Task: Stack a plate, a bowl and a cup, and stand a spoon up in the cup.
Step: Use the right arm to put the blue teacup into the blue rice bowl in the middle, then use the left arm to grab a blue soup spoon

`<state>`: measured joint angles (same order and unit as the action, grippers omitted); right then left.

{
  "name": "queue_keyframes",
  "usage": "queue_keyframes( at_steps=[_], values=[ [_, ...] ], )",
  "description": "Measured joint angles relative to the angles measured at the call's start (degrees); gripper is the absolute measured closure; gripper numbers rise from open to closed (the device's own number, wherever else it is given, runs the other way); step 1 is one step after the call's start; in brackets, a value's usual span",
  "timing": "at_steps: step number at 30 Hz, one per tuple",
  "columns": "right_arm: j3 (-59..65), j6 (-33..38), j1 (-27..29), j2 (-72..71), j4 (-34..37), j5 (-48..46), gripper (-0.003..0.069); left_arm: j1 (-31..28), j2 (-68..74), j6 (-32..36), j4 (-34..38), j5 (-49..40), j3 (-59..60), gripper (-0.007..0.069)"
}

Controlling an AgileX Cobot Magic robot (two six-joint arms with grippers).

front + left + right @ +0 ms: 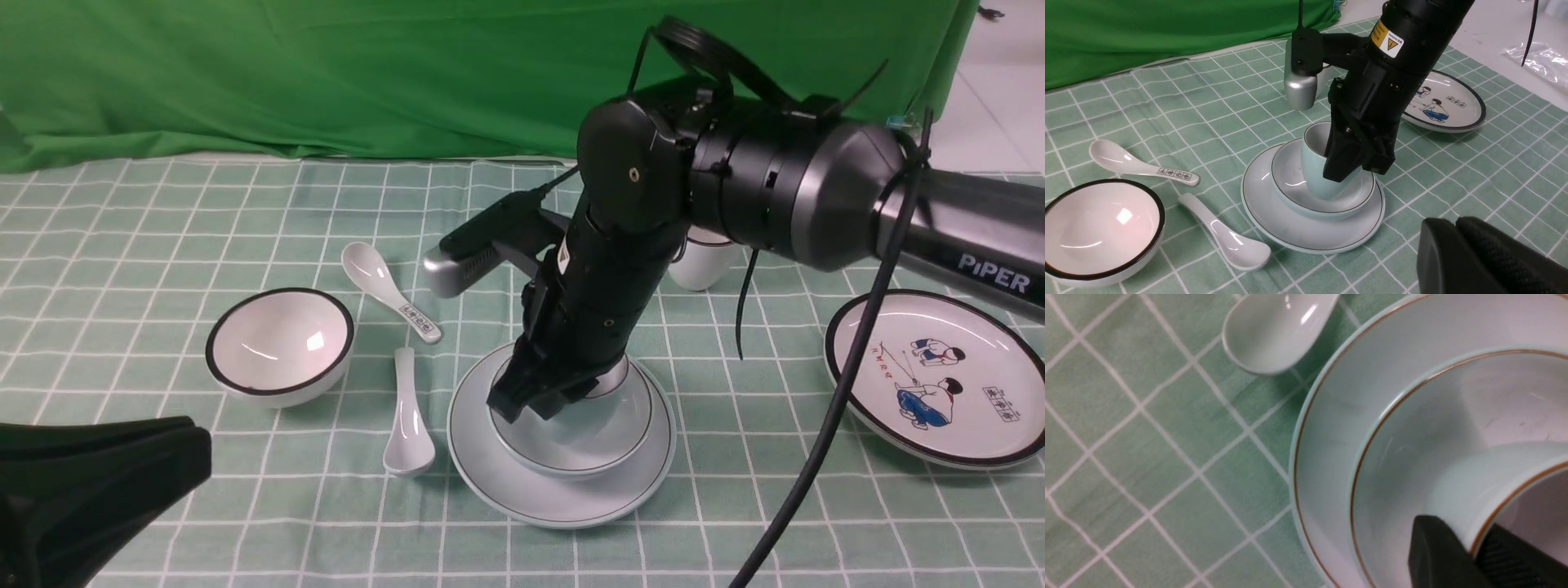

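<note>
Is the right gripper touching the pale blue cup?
Touching. In the right wrist view the right gripper has its jaws pinched on the wall of the cup, one inside, one outside, no gap.

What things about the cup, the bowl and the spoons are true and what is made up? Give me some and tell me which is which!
1. The cup stands in the bowl. True.
2. The bowl is upside down. False: it sits upright on the plate.
3. The plain spoon stands in the cup. False: it lies on the cloth beside the plate.
4. The right gripper pinches the cup's rim. True.
5. The left gripper holds a spoon. False: it is shut and holds nothing.
</note>
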<state>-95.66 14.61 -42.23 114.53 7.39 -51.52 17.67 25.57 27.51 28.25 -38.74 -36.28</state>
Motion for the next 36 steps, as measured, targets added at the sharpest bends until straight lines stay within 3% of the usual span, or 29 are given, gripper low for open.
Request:
queue_keyframes(
  at_steps=[13, 16, 20, 24, 28, 33, 36],
  values=[
    [0.04, -3.08, 1.11, 1.89, 0.12, 2.52, 0.0554, 0.0, 0.0, 0.05, -0.01, 0.0, 0.0, 0.0608],
    [0.04, -4.29, 1.11, 2.01, 0.17, 2.52, 0.0493, 0.0, 0.0, 0.05, -0.01, 0.0, 0.0, 0.0608],
    [0.04, -4.96, 1.28, 1.92, -0.01, 2.65, 0.0232, 0.0, 0.2, 0.05, -0.01, -0.35, 0.0, 0.0608],
    [-0.1, -5.07, 1.39, -0.1, -0.07, 2.78, 0.0167, 0.0, 3.07, 0.05, -0.01, -3.27, -0.07, 0.0608],
    [-0.42, -4.75, 1.39, -6.12, -0.35, 0.7, 0.0234, 0.0, 11.53, 0.05, 0.04, -10.46, -2.44, 0.0608],
    [4.71, -4.45, 1.41, -20.62, -0.51, -7.41, 0.0487, 0.57, 27.86, 0.85, 2.48, -14.75, -9.72, 0.0608],
    [13.59, -4.45, 1.46, -29.8, -0.51, -6.09, 0.055, 5.03, 39.14, 0.15, 3.17, -15.01, -14.34, 0.0608]
  ],
)
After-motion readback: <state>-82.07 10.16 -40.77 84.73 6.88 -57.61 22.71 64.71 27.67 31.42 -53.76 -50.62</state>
